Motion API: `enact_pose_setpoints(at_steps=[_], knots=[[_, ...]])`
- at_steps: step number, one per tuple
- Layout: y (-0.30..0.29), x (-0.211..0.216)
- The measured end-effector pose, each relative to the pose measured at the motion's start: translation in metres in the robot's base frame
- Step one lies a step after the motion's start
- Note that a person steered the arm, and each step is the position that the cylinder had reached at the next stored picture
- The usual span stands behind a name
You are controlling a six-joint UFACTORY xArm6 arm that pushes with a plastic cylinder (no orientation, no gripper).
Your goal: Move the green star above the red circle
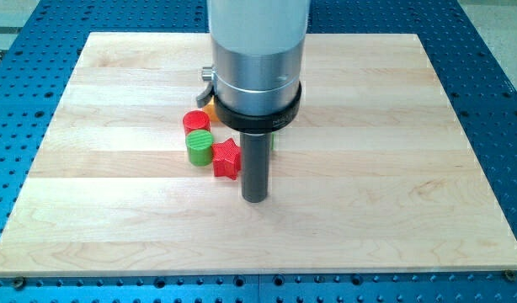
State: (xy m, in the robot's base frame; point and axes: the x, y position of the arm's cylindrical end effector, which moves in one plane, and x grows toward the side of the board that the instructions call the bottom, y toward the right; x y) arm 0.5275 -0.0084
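Sitting beside the red star (pixel 226 158), the tip (pixel 255 199), a fingerless rod, should round the half-hidden green star (pixel 273 143) and nudge it above the red circle (pixel 196 122).

Wooden board (pixel 115 210) on blue perforated bench (pixel 503 101). Green cylinder (pixel 199 148) left of centre, touching red star (pixel 226 158) on its right. Orange block (pixel 210 110) partly hidden, shape unclear
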Motion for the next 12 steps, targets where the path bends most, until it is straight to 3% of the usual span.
enact_pose_setpoints(at_steps=[3, 4, 6, 8, 10, 11, 12], knots=[[-0.007, -0.044], [0.021, -0.036], [0.021, -0.125], [0.011, -0.116], [-0.107, -0.116], [-0.153, -0.095], [-0.137, -0.06]])
